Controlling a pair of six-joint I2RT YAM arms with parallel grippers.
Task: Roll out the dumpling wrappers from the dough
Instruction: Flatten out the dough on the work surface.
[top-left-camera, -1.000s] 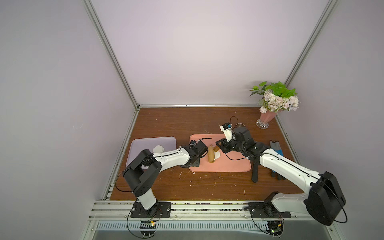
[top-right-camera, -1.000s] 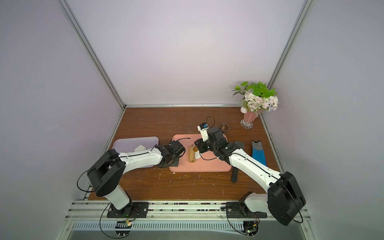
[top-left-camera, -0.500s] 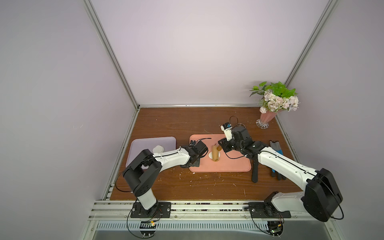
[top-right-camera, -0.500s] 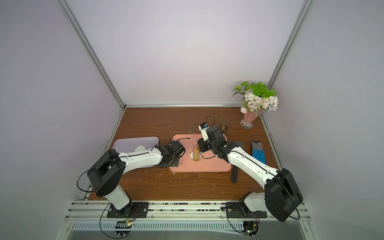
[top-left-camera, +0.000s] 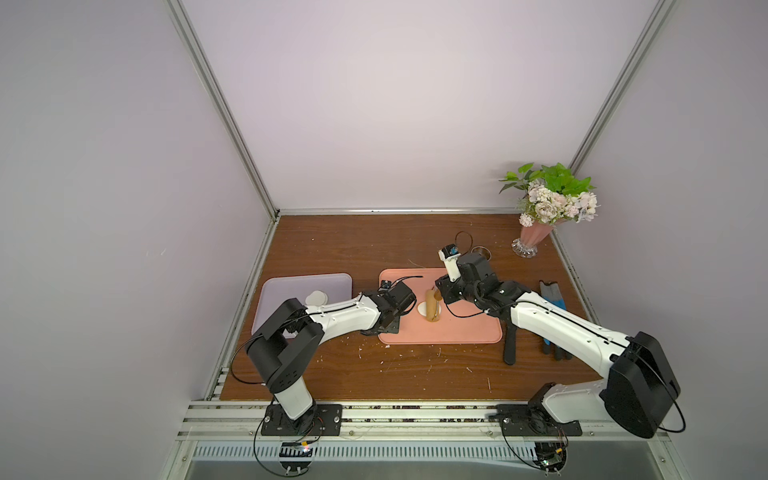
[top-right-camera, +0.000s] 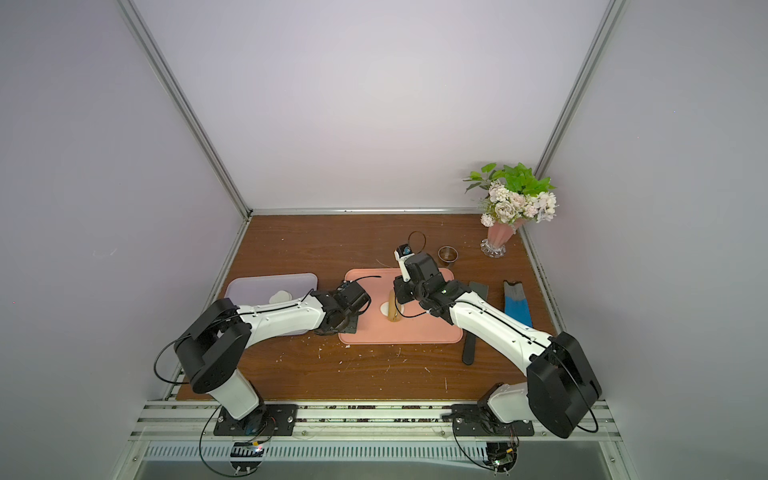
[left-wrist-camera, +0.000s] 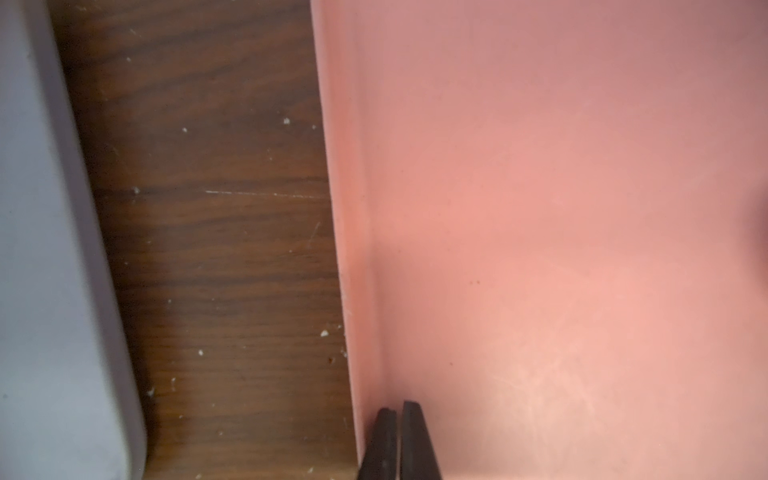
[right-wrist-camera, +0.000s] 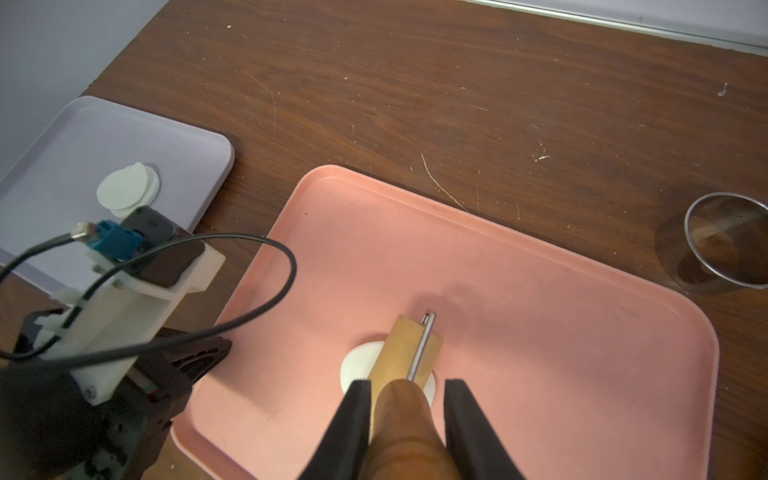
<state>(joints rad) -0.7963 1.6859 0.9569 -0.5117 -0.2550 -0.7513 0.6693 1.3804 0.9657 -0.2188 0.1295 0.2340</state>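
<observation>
A flattened white piece of dough (right-wrist-camera: 359, 365) lies on the pink tray (right-wrist-camera: 540, 332), and in both top views (top-left-camera: 422, 308) (top-right-camera: 385, 308) it peeks out to the left of the roller. The tan wooden roller (right-wrist-camera: 405, 353) rests across it. My right gripper (right-wrist-camera: 408, 384) is shut on the roller's brown handle. My left gripper (left-wrist-camera: 398, 407) is shut and empty, its tips down on the pink tray's (left-wrist-camera: 540, 208) left rim. Overlapping round dumpling wrappers (right-wrist-camera: 128, 191) (top-left-camera: 316, 297) lie on the lilac tray (right-wrist-camera: 83, 137).
The steel ring cutter (right-wrist-camera: 727, 245) (top-right-camera: 448, 254) stands behind the pink tray. A pink vase of flowers (top-left-camera: 534, 237) is at the back right. A black tool (top-left-camera: 509, 345) and a blue-grey tool (top-left-camera: 552, 299) lie right of the tray. Crumbs dot the wooden table.
The right gripper has pushed the roller a little to the right across the dough, so the white now shows on the roller's left side. The left arm has not moved.
</observation>
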